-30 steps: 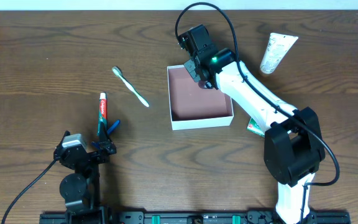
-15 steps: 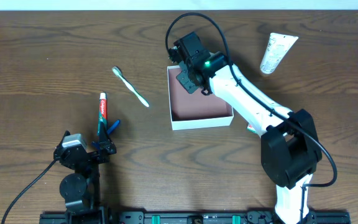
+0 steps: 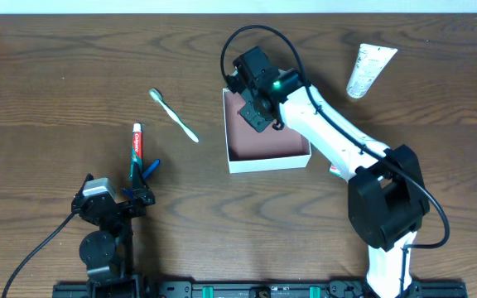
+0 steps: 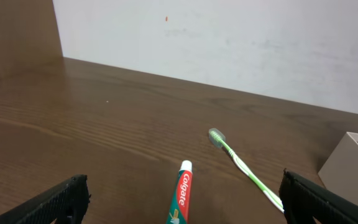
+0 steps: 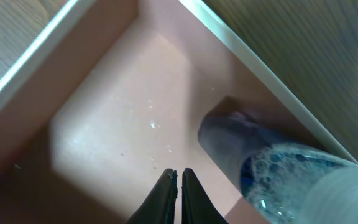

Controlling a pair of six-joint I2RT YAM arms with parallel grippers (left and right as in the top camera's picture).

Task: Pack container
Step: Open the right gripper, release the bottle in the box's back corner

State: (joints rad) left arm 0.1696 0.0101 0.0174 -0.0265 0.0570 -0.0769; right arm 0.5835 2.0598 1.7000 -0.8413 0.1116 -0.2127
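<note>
The container [image 3: 267, 161], a shallow white-walled box with a reddish-brown inside, sits at the table's centre. My right gripper [image 3: 253, 113] hangs over its back left part, shut. In the right wrist view the fingertips [image 5: 176, 173] are pressed together with nothing between them, just above the container's floor, inside its white rim [image 5: 241, 53]. A clear bottle with blue, bubbly contents [image 5: 284, 174] stands in the container against the wall, right of the fingers. My left gripper [image 3: 139, 186] [image 4: 182, 205] stands wide open near the front left, with a red and green toothpaste tube [image 3: 137, 151] [image 4: 180, 199] on the table below its fingers.
A green and white toothbrush [image 3: 174, 116] [image 4: 244, 169] lies left of the container. At the back right rests a white tube [image 3: 369, 70]. A small green packet [image 3: 336, 170] peeks out from under the right arm beside the container's right front corner.
My right gripper has moved toward the front from the container's back edge and come down over its inside, staying shut. The left arm has not moved.
</note>
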